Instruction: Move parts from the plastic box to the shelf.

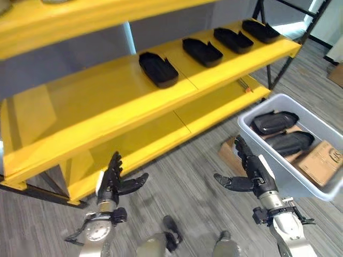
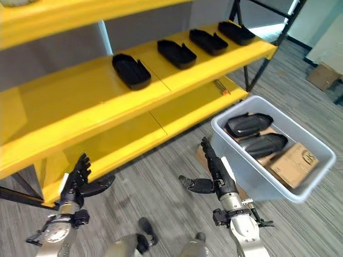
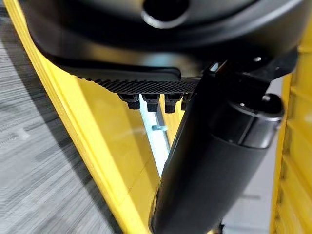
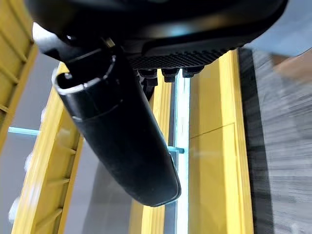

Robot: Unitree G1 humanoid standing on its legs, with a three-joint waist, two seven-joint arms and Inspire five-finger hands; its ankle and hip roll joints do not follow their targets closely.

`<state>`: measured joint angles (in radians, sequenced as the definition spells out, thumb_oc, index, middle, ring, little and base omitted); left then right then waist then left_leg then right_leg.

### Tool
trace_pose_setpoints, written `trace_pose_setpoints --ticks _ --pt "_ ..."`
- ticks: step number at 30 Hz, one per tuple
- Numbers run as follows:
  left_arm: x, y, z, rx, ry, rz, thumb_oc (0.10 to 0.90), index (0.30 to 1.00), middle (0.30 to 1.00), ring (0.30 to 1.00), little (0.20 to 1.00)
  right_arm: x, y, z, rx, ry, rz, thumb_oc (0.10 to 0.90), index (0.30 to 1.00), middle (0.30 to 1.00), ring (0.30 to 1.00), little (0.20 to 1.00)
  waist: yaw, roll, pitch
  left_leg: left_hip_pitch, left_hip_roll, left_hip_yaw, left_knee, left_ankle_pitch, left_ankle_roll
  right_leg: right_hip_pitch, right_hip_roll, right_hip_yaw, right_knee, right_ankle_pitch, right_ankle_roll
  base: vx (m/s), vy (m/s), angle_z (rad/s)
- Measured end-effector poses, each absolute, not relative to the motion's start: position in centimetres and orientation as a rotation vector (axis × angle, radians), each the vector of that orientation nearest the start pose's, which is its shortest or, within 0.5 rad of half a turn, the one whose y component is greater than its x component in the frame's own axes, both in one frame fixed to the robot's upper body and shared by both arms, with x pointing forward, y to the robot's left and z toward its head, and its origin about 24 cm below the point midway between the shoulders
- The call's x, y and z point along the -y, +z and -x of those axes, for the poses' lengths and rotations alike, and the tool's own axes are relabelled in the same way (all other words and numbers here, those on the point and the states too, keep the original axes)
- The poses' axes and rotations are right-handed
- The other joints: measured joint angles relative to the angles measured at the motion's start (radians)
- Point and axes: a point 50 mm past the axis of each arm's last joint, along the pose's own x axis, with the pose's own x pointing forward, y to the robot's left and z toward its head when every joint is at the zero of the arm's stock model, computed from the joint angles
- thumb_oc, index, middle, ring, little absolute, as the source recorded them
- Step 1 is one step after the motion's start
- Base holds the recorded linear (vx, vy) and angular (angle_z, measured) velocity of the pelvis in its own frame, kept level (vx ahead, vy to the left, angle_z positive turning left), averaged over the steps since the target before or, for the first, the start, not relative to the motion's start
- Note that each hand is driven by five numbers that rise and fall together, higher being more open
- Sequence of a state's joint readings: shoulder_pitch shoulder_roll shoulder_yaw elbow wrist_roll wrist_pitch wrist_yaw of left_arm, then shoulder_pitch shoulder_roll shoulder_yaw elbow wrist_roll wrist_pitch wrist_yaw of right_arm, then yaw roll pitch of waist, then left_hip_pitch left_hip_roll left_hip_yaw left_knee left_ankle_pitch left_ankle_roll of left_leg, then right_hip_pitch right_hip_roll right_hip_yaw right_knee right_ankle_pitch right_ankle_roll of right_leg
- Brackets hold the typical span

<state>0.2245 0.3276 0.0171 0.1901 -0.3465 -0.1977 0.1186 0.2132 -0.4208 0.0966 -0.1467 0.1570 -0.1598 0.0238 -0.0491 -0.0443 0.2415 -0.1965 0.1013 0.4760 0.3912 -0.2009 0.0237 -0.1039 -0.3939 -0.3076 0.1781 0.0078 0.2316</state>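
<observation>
Four black moulded plastic parts (image 1: pixel 158 68) sit in a row on the middle board of the yellow metal shelf (image 1: pixel 96 101), and two more black parts (image 1: pixel 274 122) lie in the pale grey plastic box (image 1: pixel 252 134) on the floor, beside a brown cardboard piece (image 1: pixel 321 160). The left hand (image 1: pixel 113 182) and the right hand (image 1: pixel 252 170) hover low before the shelf, fingers straight and spread, both empty.

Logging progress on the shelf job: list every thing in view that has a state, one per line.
Left hand: open, empty, low before the shelf.
Right hand: open, empty, beside the plastic box.
Plastic box: on the floor, uncovered, holding two black parts and a cardboard box.
Shelf: middle level carries four black parts in a row.
</observation>
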Motion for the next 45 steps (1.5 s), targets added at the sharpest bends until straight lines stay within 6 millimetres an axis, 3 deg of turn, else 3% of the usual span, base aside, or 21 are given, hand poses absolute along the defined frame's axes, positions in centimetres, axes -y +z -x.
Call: trace_pose_setpoints --ticks 2,5,8,9,10,11,12,15,19,25,31,32,33,34,36,38,39,40,41,42,45 --pt "-24.4 -1.7 -18.3 -0.208 0.237 -0.003 0.9 1.0 1.0 1.0 1.0 20.3 4.7 -20.2 0.035 0.131 0.236 0.9 1.0 1.0 1.0 1.0 -0.043 -0.007 -0.016 0.008 -0.019 0.017 -0.094 0.035 -0.04 0.017 0.005 0.003 -0.077 0.015 -0.022 0.06 -0.158 -0.51" --pt "-24.2 -1.5 -18.4 -0.2 0.196 -0.006 0.9 1.0 1.0 1.0 1.0 21.0 3.9 -19.0 -0.012 0.104 0.23 0.9 1.0 1.0 1.0 1.0 -0.054 -0.032 -0.034 0.007 -0.026 0.059 -0.168 0.07 -0.071 0.095 0.035 0.01 -0.165 0.033 -0.034 0.04 -0.107 -0.18" --pt "-24.0 -1.7 -18.2 -0.211 0.186 -0.003 0.9 1.0 1.0 1.0 1.0 21.2 3.6 -18.7 -0.028 0.11 0.236 0.9 1.0 1.0 1.0 1.0 -0.069 -0.011 -0.041 0.009 -0.016 0.069 -0.226 0.111 -0.086 0.08 0.067 0.021 -0.193 0.084 -0.033 0.03 -0.129 -0.19" --pt "-24.0 -1.6 -18.2 -0.207 0.178 -0.005 0.9 1.0 1.0 1.0 1.0 21.1 3.6 -18.6 -0.03 0.109 0.229 0.9 1.0 1.0 1.0 1.0 -0.089 -0.024 -0.053 0.005 -0.021 0.084 -0.214 0.111 -0.085 0.05 0.045 0.019 -0.2 0.082 -0.042 0.04 -0.145 -0.05" --pt "-24.1 -1.4 -18.5 -0.197 0.174 -0.007 0.9 1.0 1.0 1.0 1.0 21.2 3.7 -18.6 -0.024 0.105 0.228 0.9 1.0 1.0 1.0 1.0 -0.091 -0.03 -0.051 -0.033 0.009 0.068 -0.057 0.085 -0.024 0.029 0.035 0.008 -0.186 0.093 -0.052 0.02 -0.069 -0.27" --pt "-23.9 -1.7 -18.3 -0.208 0.175 0.001 0.9 1.0 1.0 1.0 1.0 21.4 3.8 -18.6 -0.023 0.104 0.234 0.9 1.0 1.0 1.0 1.0 -0.086 -0.01 -0.057 -0.041 0.059 0.052 0.081 0.033 -0.014 0.029 0.054 0.015 -0.184 0.1 -0.04 0.02 -0.103 -0.55" --pt "-23.5 -2.1 -17.7 -0.224 0.176 0.021 0.9 1.0 1.0 1.0 1.0 21.8 4.4 -18.5 -0.012 0.114 0.268 0.9 1.0 1.0 1.0 1.0 -0.088 0.046 -0.073 0.009 0.104 0.023 0.011 -0.018 -0.054 0.024 0.099 0.03 -0.181 0.092 -0.025 0.01 -0.075 -0.44" --pt "-23.3 -2.1 -17.5 -0.222 0.158 0.029 0.9 1.0 1.0 1.0 1.0 22.3 4.0 -17.6 -0.037 0.1 0.275 0.9 1.0 1.0 1.0 1.0 -0.122 0.032 -0.094 0.074 0.069 0.041 -0.137 0.084 -0.072 0.026 0.098 0.054 -0.192 0.117 -0.054 0.02 -0.115 0.02" --pt "-22.8 -2.5 -17.2 -0.241 0.144 0.035 0.9 1.0 1.0 1.0 1.0 22.2 4.0 -17.7 -0.035 0.096 0.268 0.9 1.0 1.0 1.0 1.0 -0.116 0.052 -0.099 0.12 0.073 0.042 -0.281 0.206 -0.077 0.024 0.147 0.053 -0.208 0.144 -0.088 0.02 -0.141 0.02" --pt "-21.9 -2.4 -17.6 -0.236 0.109 0.04 0.9 1.0 1.0 1.0 1.0 22.3 3.8 -18.1 -0.032 0.079 0.263 0.9 1.0 1.0 1.0 1.0 -0.15 0.082 -0.104 0.208 0.148 0.086 -0.361 0.272 -0.119 0.042 0.247 0.08 -0.199 0.104 -0.126 0.03 -0.254 -0.25" --pt "-21.0 -2.0 -19.1 -0.207 0.065 0.04 0.9 1.0 1.0 1.0 1.0 22.5 3.4 -18.3 -0.041 0.069 0.255 0.9 1.0 1.0 1.0 1.0 -0.146 0.09 -0.097 0.215 0.255 0.093 -0.273 0.296 -0.149 -0.08 0.326 0.13 0.06 -0.052 -0.211 0.08 -0.3 -0.4" --pt "-21.0 -1.9 -19.1 -0.208 0.064 0.036 0.9 1.0 1.0 1.0 1.0 22.3 3.4 -18.3 -0.041 0.075 0.245 0.9 1.0 1.0 1.0 1.0 -0.128 0.082 -0.095 0.211 0.299 0.052 -0.214 0.331 -0.18 -0.114 0.355 0.139 0.14 -0.099 -0.233 0.14 -0.405 -0.74" --pt "-21.4 -1.9 -19.0 -0.213 0.065 0.021 0.9 1.0 1.0 1.0 1.0 22.2 3.3 -18.2 -0.042 0.076 0.238 0.9 1.0 1.0 1.0 1.0 -0.106 0.055 -0.084 0.189 0.353 0.005 -0.131 0.343 -0.174 -0.129 0.369 0.157 0.179 -0.122 -0.267 0.09 -0.274 -0.71" --pt "-21.4 -1.9 -19.0 -0.212 0.064 0.018 0.9 1.0 1.0 1.0 1.0 22.2 3.4 -18.2 -0.038 0.075 0.237 0.9 1.0 1.0 1.0 1.0 -0.105 0.068 -0.085 0.164 0.364 -0.022 -0.096 0.4 -0.174 -0.122 0.395 0.159 0.176 -0.135 -0.287 0.0 -0.163 -0.38" --pt "-21.3 -1.6 -19.4 -0.199 0.047 0.006 0.9 1.0 1.0 1.0 1.0 22.5 3.4 -18.1 -0.041 0.071 0.243 0.9 1.0 1.0 1.0 1.0 -0.085 0.037 -0.053 0.082 0.335 -0.186 0.005 0.366 -0.17 -0.114 0.396 0.176 0.162 -0.118 -0.283 -0.12 -0.015 -0.17" --pt "-20.7 -1.3 -19.9 -0.18 0.038 0.026 0.9 1.0 1.0 1.0 1.0 22.9 3.7 -18.2 -0.032 0.051 0.255 0.9 1.0 1.0 1.0 1.0 -0.086 -0.003 -0.028 -0.021 0.187 -0.3 0.038 0.254 -0.158 -0.113 0.385 0.226 0.091 -0.038 -0.322 0.04 0.044 -0.12" --pt "-20.4 -1.1 -20.2 -0.161 0.046 0.045 0.9 1.0 1.0 1.0 1.0 23.0 4.1 -18.9 -0.012 0.05 0.264 0.9 1.0 1.0 1.0 1.0 -0.067 -0.002 -0.007 -0.053 0.098 -0.313 -0.024 0.219 -0.122 -0.097 0.388 0.277 -0.001 0.0 -0.251 0.11 0.105 -0.6" --pt "-20.2 -1.3 -20.1 -0.167 0.055 0.054 0.9 1.0 1.0 1.0 1.0 23.0 4.3 -19.5 0.004 0.054 0.267 0.9 1.0 1.0 1.0 1.0 -0.04 0.017 0.007 -0.071 0.082 -0.305 -0.089 0.219 -0.12 -0.083 0.402 0.273 -0.035 -0.017 -0.219 0.13 0.124 -1.32" --pt "-20.1 -1.3 -20.0 -0.161 0.069 0.069 0.9 1.0 1.0 1.0 1.0 23.1 5.1 -20.3 0.039 0.059 0.284 0.9 1.0 1.0 1.0 1.0 -0.006 0.05 0.046 -0.082 0.126 -0.311 -0.256 0.258 -0.17 -0.099 0.395 0.258 0.124 -0.095 -0.281 0.13 0.11 -1.07" --pt "-20.0 -1.6 -20.4 -0.171 0.074 0.071 0.9 1.0 1.0 1.0 1.0 23.2 5.1 -20.5 0.044 0.054 0.288 0.9 1.0 1.0 1.0 1.0 -0.007 0.087 0.082 -0.086 0.162 -0.317 -0.343 0.288 -0.182 -0.081 0.447 0.269 0.112 -0.112 -0.324 0.16 0.096 -0.83" --pt "-20.2 -1.9 -20.7 -0.189 0.091 0.068 0.9 1.0 1.0 1.0 1.0 22.9 5.2 -20.7 0.052 0.062 0.292 0.9 1.0 1.0 1.0 1.0 0.008 0.057 0.138 -0.134 0.127 -0.368 -0.407 0.307 -0.178 -0.082 0.457 0.307 0.114 -0.103 -0.326 0.21 0.089 -0.42"
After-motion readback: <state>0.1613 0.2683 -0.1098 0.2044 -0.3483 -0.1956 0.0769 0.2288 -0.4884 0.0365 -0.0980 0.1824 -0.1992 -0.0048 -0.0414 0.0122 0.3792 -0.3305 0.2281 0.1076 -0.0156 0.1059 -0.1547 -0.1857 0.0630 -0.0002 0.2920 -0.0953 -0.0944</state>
